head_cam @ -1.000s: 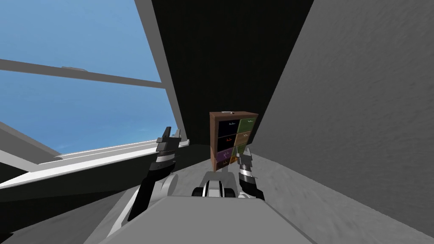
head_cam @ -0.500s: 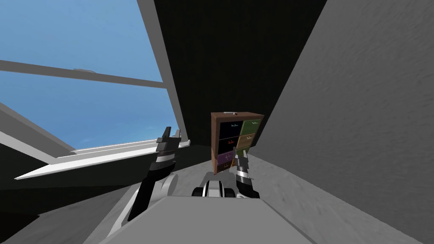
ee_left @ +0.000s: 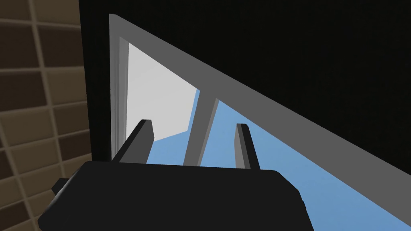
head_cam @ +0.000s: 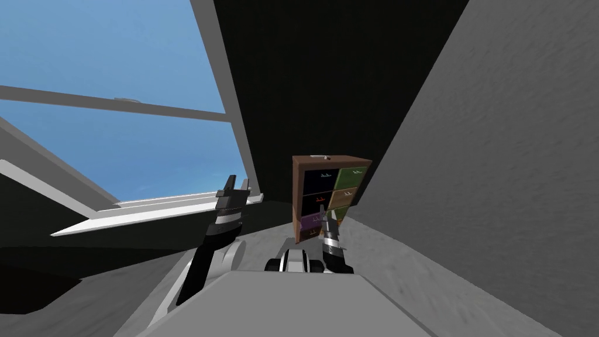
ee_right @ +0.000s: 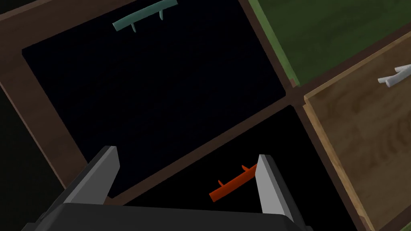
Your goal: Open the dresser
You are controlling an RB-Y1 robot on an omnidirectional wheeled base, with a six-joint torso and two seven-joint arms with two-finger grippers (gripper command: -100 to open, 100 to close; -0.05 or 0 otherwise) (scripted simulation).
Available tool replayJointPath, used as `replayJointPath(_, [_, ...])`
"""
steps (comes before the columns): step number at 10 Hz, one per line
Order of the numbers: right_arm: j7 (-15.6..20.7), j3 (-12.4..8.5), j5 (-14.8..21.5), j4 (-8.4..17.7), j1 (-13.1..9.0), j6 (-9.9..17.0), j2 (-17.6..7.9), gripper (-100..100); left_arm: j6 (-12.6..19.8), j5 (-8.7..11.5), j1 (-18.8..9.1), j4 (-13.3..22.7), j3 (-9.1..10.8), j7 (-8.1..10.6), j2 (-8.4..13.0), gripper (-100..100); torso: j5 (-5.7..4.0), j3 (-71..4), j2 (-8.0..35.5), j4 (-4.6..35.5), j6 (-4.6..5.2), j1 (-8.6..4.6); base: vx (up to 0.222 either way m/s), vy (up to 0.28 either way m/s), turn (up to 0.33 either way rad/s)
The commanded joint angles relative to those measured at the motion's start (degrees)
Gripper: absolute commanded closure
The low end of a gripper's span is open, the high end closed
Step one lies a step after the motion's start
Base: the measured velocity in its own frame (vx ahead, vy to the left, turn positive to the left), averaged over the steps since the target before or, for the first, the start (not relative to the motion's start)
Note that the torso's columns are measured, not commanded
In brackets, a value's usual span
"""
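Though tall and upright, dresser (head_cam: 319,175) front toward the spread right pincer (ee_right: 187,155).

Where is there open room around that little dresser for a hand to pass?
Bare grey floor lies between the dresser and the grey wall, and more toward the window. It is tight at the drawer fronts: the open right gripper sits by the orange handle.

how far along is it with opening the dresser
Done: the right gripper is up at the dresser front, open. In hand: lining up on the orange handle of a black drawer, which sits between its fingers, ungripped. Left: close on it and pull; no drawer looks pulled out. The left gripper is open, raised by the window.
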Motion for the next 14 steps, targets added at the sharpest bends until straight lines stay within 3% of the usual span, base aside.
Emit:
replayJointPath(1, [-3.75,1.99,-2.34,1.52,-0.91,-1.13,-0.45,-100,0.0,0.0,0.0,0.0,0.0,0.0,0.0,0,0.0,-0.04,-0.08,-0.02,-0.02,0.01,0.06,-0.042,0.064])
replayJointPath(4, [-8.76,5.32,-6.23,3.93,-2.52,-2.94,-1.32,-100,0.0,0.0,0.0,0.0,0.0,0.0,0.0,0,0.0,0.0,0.01,0.0,0.0,0.01,0.055,-0.05,0.098])
replayJointPath(7, [-11.69,6.92,-8.05,5.07,-3.34,-3.79,-1.75,-100,0.0,0.0,0.0,0.0,0.0,0.0,0.0,0,0.0,-0.01,-0.02,0.0,-0.02,-0.01,0.045,-0.05,0.086])
replayJointPath(9, [-15.52,9.94,-11.4,7.21,-4.95,-5.34,-2.59,-100,0.0,0.0,0.0,0.0,0.0,0.0,0.0,0,0.01,-0.01,-0.03,-0.01,-0.02,0.04,0.055,-0.053,0.131])
replayJointPath(10, [-16.33,9.94,-11.4,7.21,-4.95,-5.34,-2.59,-100,0.0,0.0,0.0,0.0,0.0,0.0,0.0,0,-0.01,-0.05,-0.09,-0.02,-0.02,-0.04,0.05,-0.063,0.066])
replayJointPath(14, [-23.43,14.9,-16.7,10.67,-7.81,-7.8,-4.37,-100,0.0,0.0,0.0,0.0,0.0,0.0,0.0,0,-0.01,-0.02,-0.03,-0.01,-0.01,-0.02,0.055,-0.069,0.126])
